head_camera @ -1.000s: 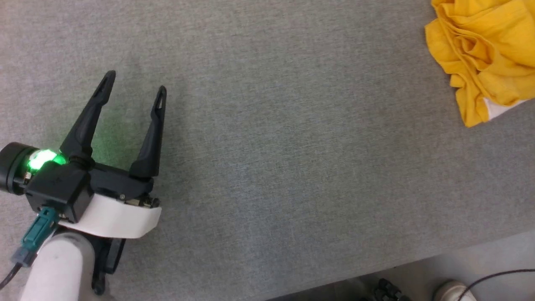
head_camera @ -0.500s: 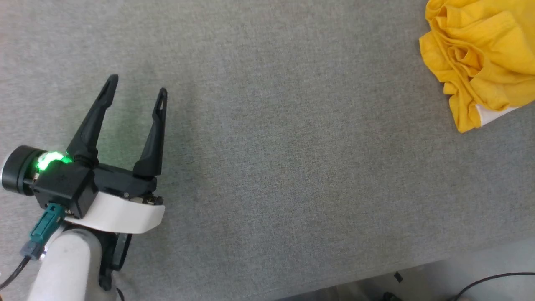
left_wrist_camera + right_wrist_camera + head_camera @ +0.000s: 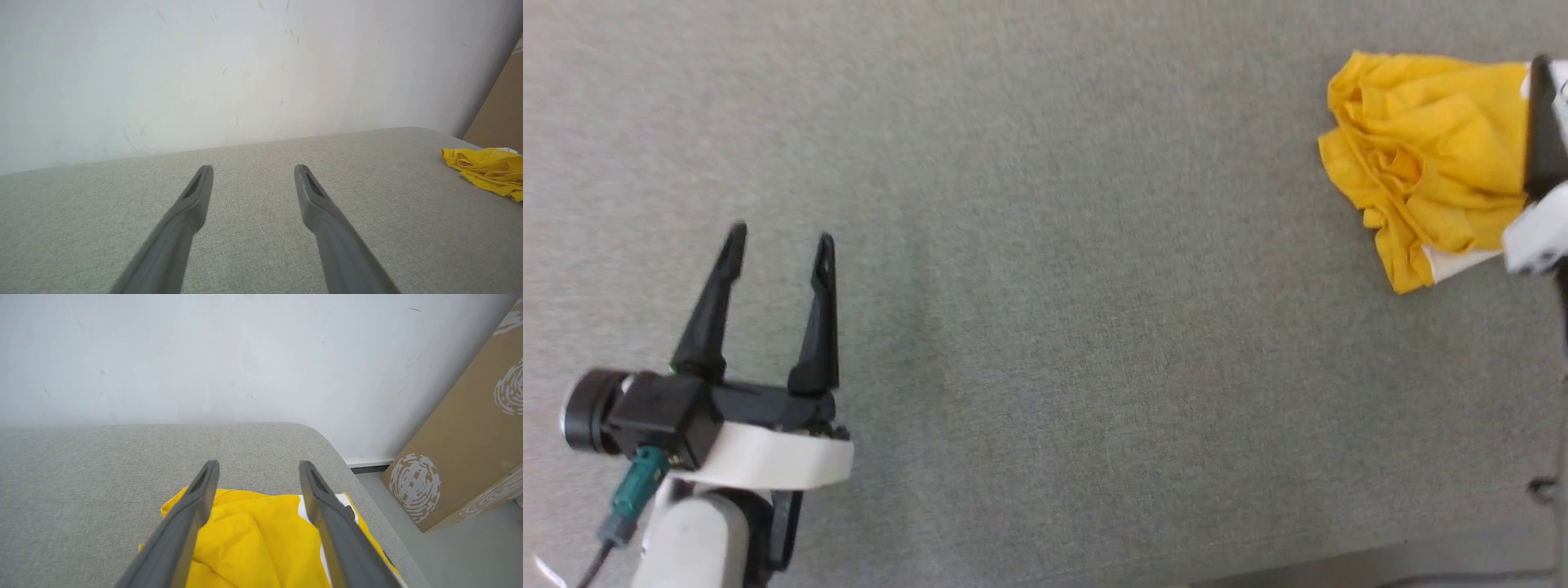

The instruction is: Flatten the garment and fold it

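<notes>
The garment (image 3: 1421, 163) is a bright yellow crumpled heap with a white patch at its near corner, lying at the right end of the grey fabric surface (image 3: 1094, 327). My right gripper (image 3: 259, 465) hovers open just over the garment (image 3: 253, 539), fingers spread above the yellow cloth and holding nothing. In the head view one of its dark fingers (image 3: 1543, 122) shows at the right edge, over the heap. My left gripper (image 3: 781, 237) stands open and empty at the lower left, far from the garment (image 3: 486, 167). Its fingers (image 3: 253, 169) point across bare fabric toward the wall.
A white wall (image 3: 204, 355) rises behind the surface. The surface ends in a rounded corner (image 3: 322, 437) just beyond the garment, with floor below. A brown cardboard box (image 3: 470, 449) with white prints leans there. The near edge (image 3: 1339, 563) runs along the lower right.
The head camera has shifted, so the whole picture sits differently. My right arm has come into the head view at the right edge, over the garment. The green glow on my left wrist is gone.
</notes>
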